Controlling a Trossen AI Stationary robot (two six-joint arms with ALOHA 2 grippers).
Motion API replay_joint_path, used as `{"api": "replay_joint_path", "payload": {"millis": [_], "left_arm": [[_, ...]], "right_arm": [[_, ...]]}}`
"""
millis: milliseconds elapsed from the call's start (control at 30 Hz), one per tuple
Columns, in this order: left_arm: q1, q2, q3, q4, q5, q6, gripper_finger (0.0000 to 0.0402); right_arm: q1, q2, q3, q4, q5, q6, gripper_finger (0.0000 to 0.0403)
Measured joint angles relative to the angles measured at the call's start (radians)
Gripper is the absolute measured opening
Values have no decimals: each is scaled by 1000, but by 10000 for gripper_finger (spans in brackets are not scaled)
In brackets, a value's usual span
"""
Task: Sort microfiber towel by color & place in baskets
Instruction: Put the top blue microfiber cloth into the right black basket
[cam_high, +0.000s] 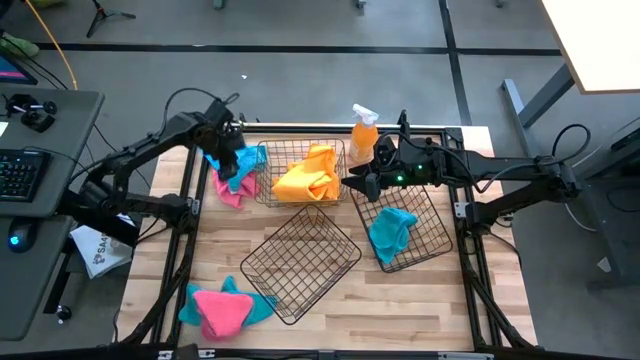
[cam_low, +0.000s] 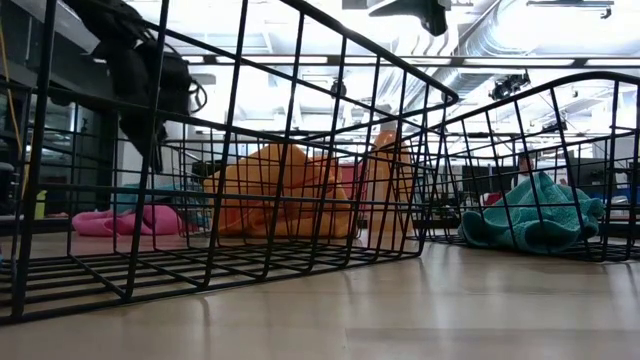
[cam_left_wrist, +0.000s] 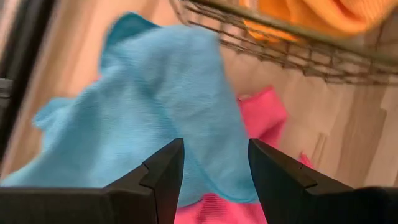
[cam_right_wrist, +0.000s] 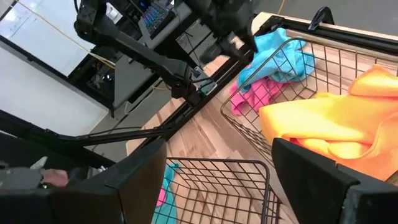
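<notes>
Picking stage: left pincer (cam_left_wrist: 211, 171) spread open above teal towel (cam_left_wrist: 149, 112), beside yellow-filled basket (cam_high: 290, 165). Next: clamp, lift. Right pincer (cam_high: 352, 182) open, waiting.

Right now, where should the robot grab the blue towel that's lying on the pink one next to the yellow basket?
Probably the raised middle fold of the blue towel, coming straight down from above. It lies loosely bunched on the pink towel, so a high pinch should lift only the blue one. The left gripper hangs open right over it; the wire basket blocks a sideways approach.
</notes>
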Motion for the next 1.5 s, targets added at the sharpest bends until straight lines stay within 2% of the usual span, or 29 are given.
{"api": "replay_joint_path", "payload": {"millis": [167, 433, 500, 800, 1133, 1233, 1333, 1367, 1500], "left_arm": [[-35, -9, -90, 108, -18, -67, 168], [-100, -9, -142, 228, -258, -119, 168], [-110, -9, -142, 241, -285, -120, 168], [-118, 6, -142, 272, -207, -155, 168], [-112, 127, -142, 273, -206, -214, 164], [-112, 132, -142, 275, -208, -227, 127], [-112, 114, -142, 272, -210, -230, 37], [-112, 101, -142, 272, -211, -243, 19], [-111, 11, -141, 270, -233, -278, 6]], "right_arm": [[0, 0, 0, -1, 4, 0, 288], [0, 0, 0, -5, 4, 0, 288], [0, 0, 0, -5, 15, 0, 288], [0, 0, 0, -5, 23, 0, 288], [0, 0, 0, -7, 23, 0, 288], [0, 0, 0, -13, 23, 0, 288], [0, 0, 0, -15, 23, 0, 288], [0, 0, 0, -15, 23, 0, 288], [0, 0, 0, -15, 23, 0, 288]]}}
